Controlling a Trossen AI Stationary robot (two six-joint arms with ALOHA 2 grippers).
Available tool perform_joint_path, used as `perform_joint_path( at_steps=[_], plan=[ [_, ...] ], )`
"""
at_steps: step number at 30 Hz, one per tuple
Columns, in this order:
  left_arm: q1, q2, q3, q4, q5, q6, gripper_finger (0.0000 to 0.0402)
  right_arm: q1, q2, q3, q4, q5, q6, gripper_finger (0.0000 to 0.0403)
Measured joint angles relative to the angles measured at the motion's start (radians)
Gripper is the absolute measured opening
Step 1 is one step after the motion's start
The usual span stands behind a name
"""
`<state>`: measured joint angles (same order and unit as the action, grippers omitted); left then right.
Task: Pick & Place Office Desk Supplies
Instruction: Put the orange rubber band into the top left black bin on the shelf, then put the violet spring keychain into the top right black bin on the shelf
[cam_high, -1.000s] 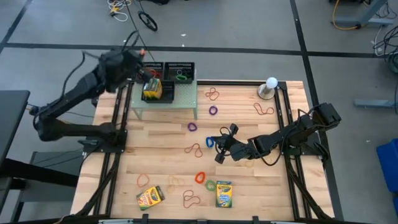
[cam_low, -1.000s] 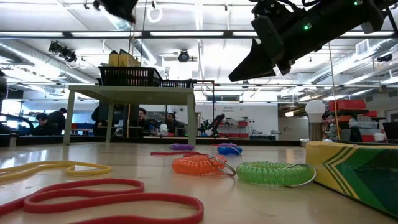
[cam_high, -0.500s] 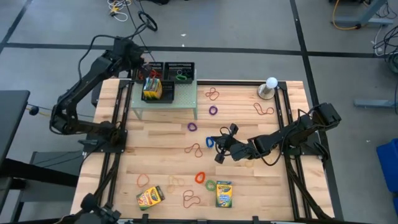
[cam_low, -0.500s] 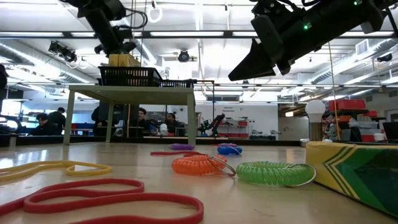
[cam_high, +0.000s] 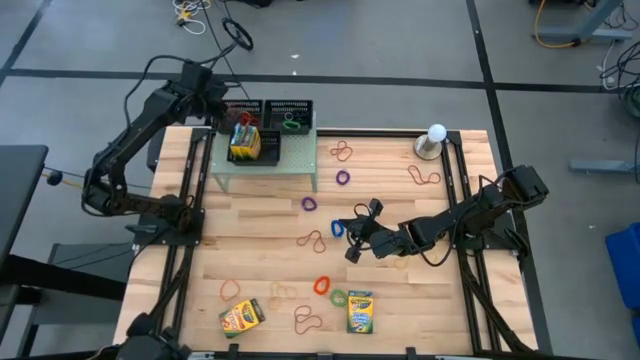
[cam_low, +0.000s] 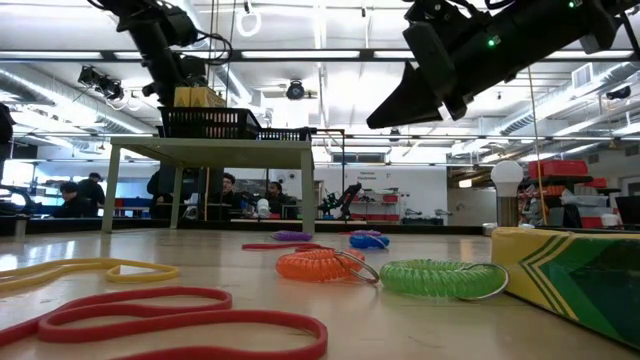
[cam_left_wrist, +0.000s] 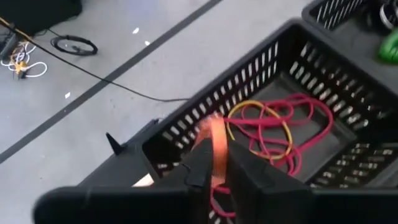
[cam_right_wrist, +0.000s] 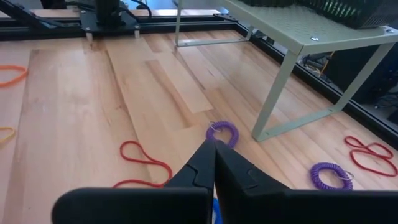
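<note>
Inside left wrist view only: orange band (cam_left_wrist: 216, 149) between left gripper (cam_left_wrist: 214, 163) fingers.

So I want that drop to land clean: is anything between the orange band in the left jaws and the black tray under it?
Nothing visible. The left gripper holds the orange band just over the near wall of the black mesh tray, which holds only red and yellow bands.

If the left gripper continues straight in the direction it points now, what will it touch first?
Probably the rubber bands inside the black tray. The left gripper pinches an orange band just over the tray's rim, though depth is hard to judge.
</note>
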<state>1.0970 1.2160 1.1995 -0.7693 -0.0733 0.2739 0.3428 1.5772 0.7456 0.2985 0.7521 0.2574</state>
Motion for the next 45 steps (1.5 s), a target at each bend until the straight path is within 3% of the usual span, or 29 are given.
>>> perform_joint_path(
  at_steps=[9,15,18,24,27,32,40,45],
  plan=[
    [-0.004,-0.073,0.0,-0.016,-0.004,0.05,0.0127,0.0,0.0,0.0,0.005,-0.011,0.023,0.0008],
    [-0.008,-0.213,0.0,-0.028,0.035,0.046,0.0124,0.0,0.0,0.0,0.005,-0.025,0.022,0.0008],
    [-0.063,-0.305,-0.004,-0.053,0.068,0.043,0.0107,0.0,0.0,0.0,0.005,-0.026,0.022,0.0008],
    [-0.357,-0.505,-0.143,0.02,0.111,-0.09,0.0042,-0.011,0.0,0.0,0.008,-0.029,0.026,0.0007],
    [-0.534,-0.588,-0.268,0.11,0.071,-0.166,0.0011,-0.019,0.0,0.0,0.005,-0.051,0.023,0.0004],
    [-0.818,-0.657,-0.463,0.271,-0.096,-0.249,0.0008,-0.029,0.0,-0.001,-0.026,-0.077,0.021,0.0004],
    [-1.19,-0.573,-0.634,0.594,-0.325,-0.207,0.0009,-0.028,0.0,-0.001,-0.03,-0.077,0.007,0.0003],
    [-1.322,-0.464,-0.637,0.701,-0.359,-0.181,0.0009,-0.025,0.0,-0.001,-0.035,-0.08,-0.003,0.0003]
  ],
)
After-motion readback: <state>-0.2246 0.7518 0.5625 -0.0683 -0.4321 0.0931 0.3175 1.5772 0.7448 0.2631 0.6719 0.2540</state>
